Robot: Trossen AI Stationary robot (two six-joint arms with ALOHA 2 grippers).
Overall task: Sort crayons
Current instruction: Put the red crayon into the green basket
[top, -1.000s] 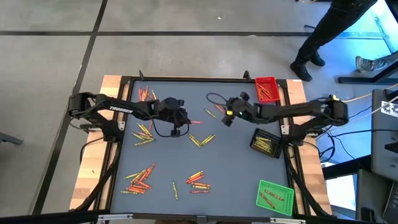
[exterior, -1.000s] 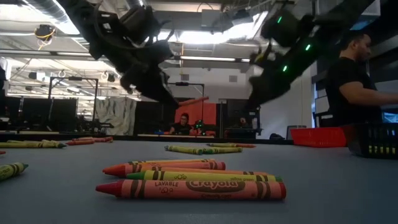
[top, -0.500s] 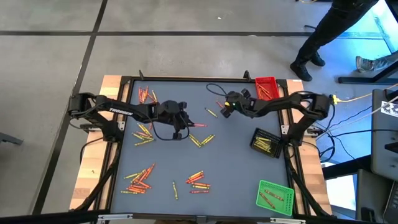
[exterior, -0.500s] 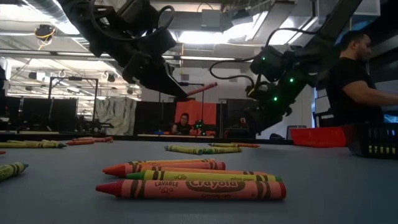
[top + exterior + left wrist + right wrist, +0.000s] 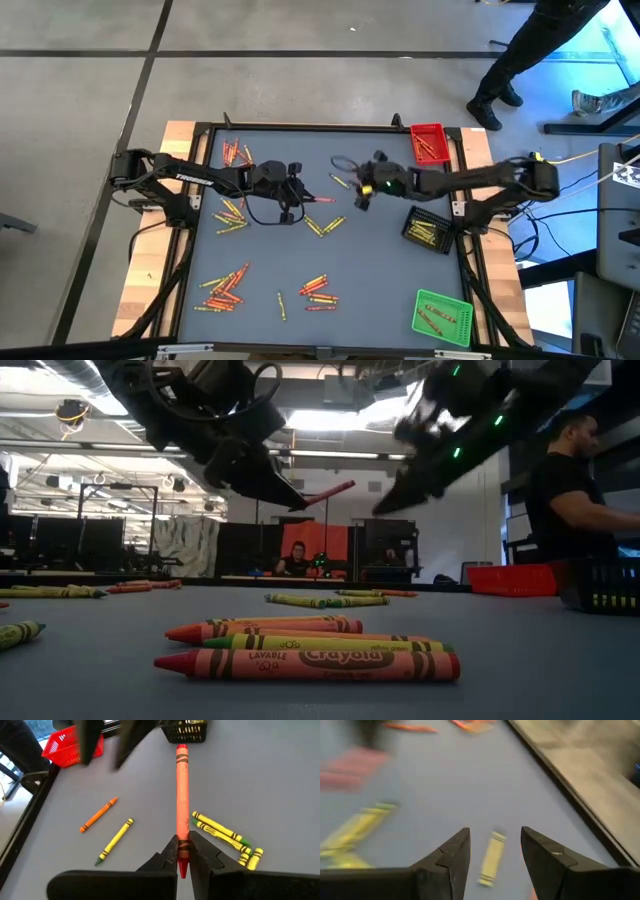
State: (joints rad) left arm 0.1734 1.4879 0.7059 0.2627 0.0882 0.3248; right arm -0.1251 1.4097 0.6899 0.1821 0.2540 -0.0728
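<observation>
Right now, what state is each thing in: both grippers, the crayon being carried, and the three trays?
Left gripper: shut on a red crayon.
Red crayon: held by one end, lifted off the table.
Right gripper: open, empty, above a yellow crayon.
Red tray: holds crayons.
Black tray: holds crayons.
Green tray: holds crayons.

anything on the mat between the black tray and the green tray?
Nothing. In the high view the stretch of grey mat between the black tray and the green tray is bare; the nearest loose crayons lie well off to the side.

Red crayon [image 5: 182, 795], yellow crayons [image 5: 222, 836], red tray [image 5: 429, 142], green tray [image 5: 442, 317].
</observation>
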